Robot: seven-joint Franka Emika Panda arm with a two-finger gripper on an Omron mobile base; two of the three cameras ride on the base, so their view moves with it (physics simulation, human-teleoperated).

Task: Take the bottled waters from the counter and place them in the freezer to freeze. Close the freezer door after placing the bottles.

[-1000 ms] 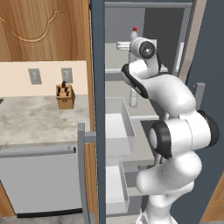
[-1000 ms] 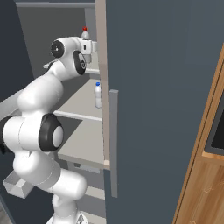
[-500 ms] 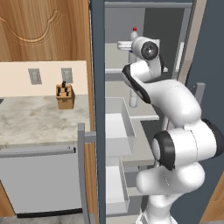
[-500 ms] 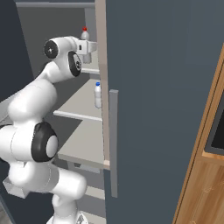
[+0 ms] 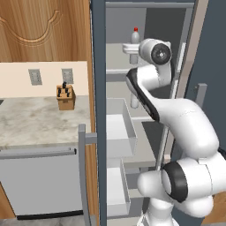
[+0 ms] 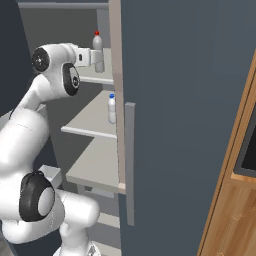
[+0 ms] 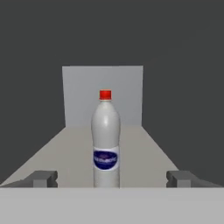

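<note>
Red-capped white plastic water bottle (image 7: 105, 140) stands upright on the freezer's pale grey upper shelf (image 7: 144, 151), dead ahead at twelve o'clock of the white arm's two-finger gripper (image 7: 111, 178), whose jaws gape wide and grip nothing, clear of its sides.

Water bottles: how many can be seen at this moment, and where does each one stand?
2. The red-capped bottle stands upright on the freezer's upper shelf, in front of the open hand. The blue-capped bottle stands on the shelf below. Others could be hidden behind the freezer door.
</note>
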